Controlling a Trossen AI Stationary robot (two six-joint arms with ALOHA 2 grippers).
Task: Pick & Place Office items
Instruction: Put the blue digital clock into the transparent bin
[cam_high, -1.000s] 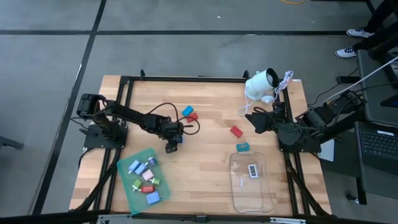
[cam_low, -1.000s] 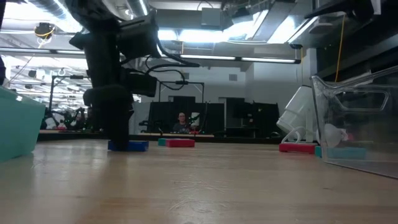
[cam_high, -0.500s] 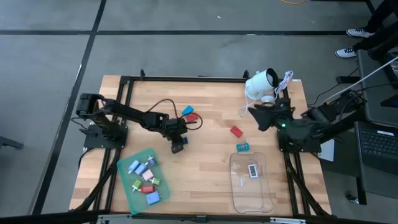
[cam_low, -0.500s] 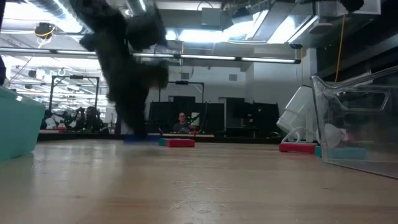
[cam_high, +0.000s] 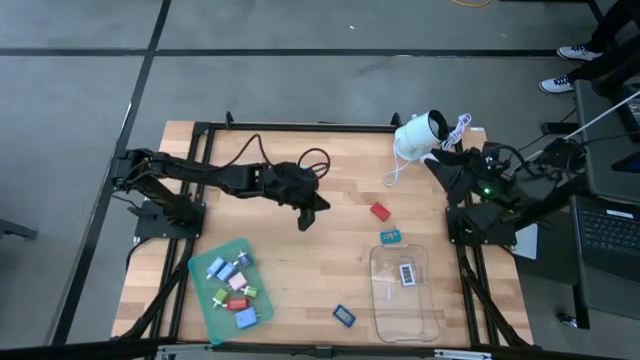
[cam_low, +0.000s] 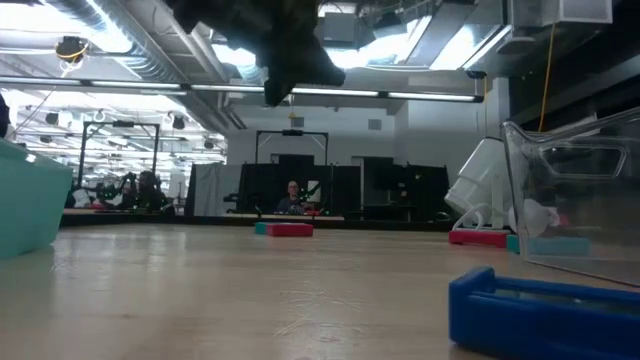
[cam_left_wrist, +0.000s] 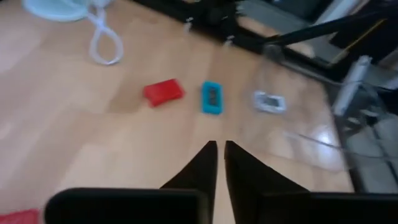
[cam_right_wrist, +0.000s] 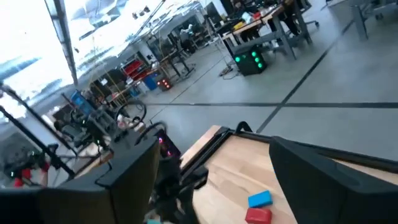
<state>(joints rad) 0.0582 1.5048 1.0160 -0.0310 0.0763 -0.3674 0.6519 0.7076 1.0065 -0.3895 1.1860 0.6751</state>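
My left gripper (cam_high: 307, 218) (cam_left_wrist: 219, 148) hangs shut above the middle of the table with nothing between its fingers; the low view shows it raised well above the wood (cam_low: 285, 75). A blue item (cam_high: 344, 315) (cam_low: 545, 312) lies flat near the near edge. A red item (cam_high: 380, 211) (cam_left_wrist: 164, 92) and a teal one (cam_high: 390, 236) (cam_left_wrist: 212, 98) lie on the wood to the right of my left gripper. Several items sit in the green tray (cam_high: 200, 270). A white one (cam_high: 407, 273) lies in the clear tray (cam_high: 385, 315). My right gripper (cam_high: 443, 163) (cam_right_wrist: 217, 186) stands open at the far right.
A white rounded device (cam_high: 420, 135) with its cord stands at the far right corner, close to my right gripper. A blue and a red item (cam_right_wrist: 259, 206) lie at the far middle, under my left arm in the high view. A black frame runs along the table's edges.
My left gripper has shut, risen and swung toward the table's right. The blue item that lay at its fingers left of centre now lies near the near edge, beside the clear tray. My right gripper has drawn back toward the far right corner, still open.
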